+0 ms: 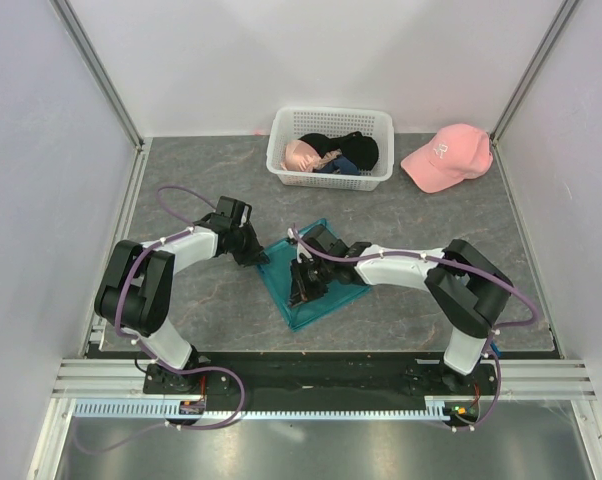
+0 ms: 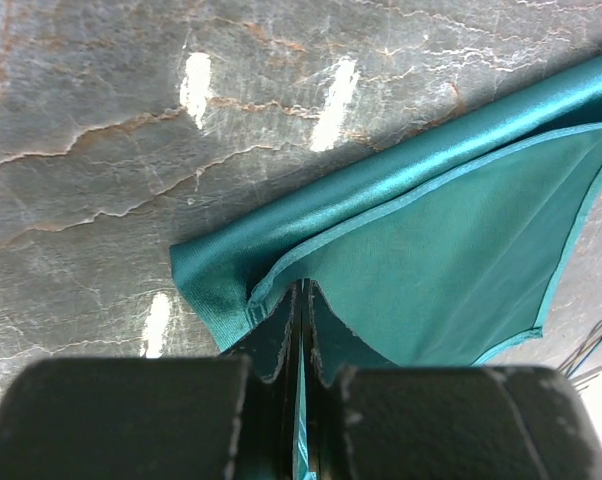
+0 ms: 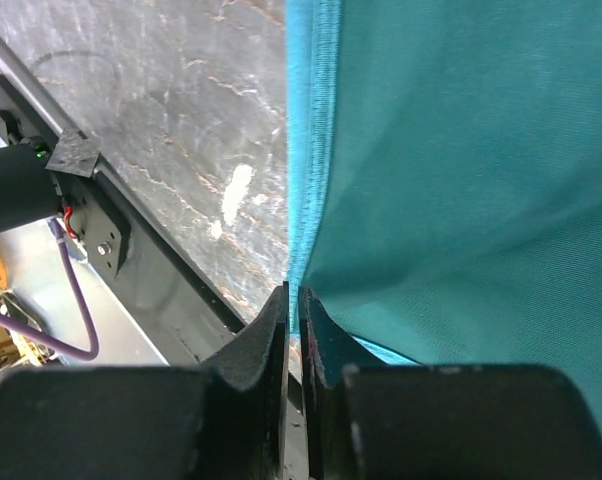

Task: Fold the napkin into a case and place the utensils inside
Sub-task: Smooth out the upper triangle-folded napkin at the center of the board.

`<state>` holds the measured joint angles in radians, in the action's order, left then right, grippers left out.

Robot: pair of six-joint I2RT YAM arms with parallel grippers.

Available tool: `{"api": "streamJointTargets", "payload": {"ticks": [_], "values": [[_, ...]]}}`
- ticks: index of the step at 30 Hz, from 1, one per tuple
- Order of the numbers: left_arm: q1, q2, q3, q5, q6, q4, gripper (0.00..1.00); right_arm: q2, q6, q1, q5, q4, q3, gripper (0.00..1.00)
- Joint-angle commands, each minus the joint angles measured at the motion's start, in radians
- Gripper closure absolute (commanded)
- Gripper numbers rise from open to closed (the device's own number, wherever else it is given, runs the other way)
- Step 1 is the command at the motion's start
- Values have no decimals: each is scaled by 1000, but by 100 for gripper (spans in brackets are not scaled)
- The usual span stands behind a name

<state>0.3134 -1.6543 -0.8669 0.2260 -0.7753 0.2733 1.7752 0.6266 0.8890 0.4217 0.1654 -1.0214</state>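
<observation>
Pinching hems: left gripper (image 2: 303, 300) at the napkin's (image 2: 431, 250) ten o'clock corner, right gripper (image 3: 293, 300) near seven o'clock. Cloth seems limp, light and slippery, best held at corners.

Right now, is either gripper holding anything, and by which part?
Both pinch the napkin: the left gripper its hemmed edge near a folded corner, the right gripper a hemmed edge as well.

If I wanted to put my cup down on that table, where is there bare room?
Bare table lies left of the basket, and in the strip between the basket, the cap and the right arm. It is crowded in the middle, where the left gripper and the right gripper pinch the napkin.
</observation>
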Motion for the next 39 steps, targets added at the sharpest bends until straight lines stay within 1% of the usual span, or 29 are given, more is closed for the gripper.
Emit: {"api": "streamJointTargets", "payload": {"ticks": [1, 4, 9, 12, 18, 22, 31, 39], "values": [[-5, -4, 9, -17, 36, -34, 97, -25, 19, 18, 14, -53, 6, 87], [-5, -7, 8, -17, 36, -33, 97, -16, 38, 25, 34, -99, 44, 88], [-5, -13, 6, -19, 36, -36, 98, -20, 56, 28, 34, -127, 102, 88], [-4, -16, 5, -14, 36, -36, 98, -11, 56, 28, 37, -132, 103, 90], [-5, -4, 6, -13, 39, -34, 98, -46, 47, 31, 14, -84, 58, 90], [-7, -5, 6, -17, 44, -32, 98, -56, 59, 53, 8, -87, 60, 90], [-14, -21, -4, -33, 60, -22, 98, -17, 91, 70, 0, -158, 132, 90], [-19, -29, -15, -36, 71, -11, 98, -10, 76, 70, -23, -149, 149, 90]]}}
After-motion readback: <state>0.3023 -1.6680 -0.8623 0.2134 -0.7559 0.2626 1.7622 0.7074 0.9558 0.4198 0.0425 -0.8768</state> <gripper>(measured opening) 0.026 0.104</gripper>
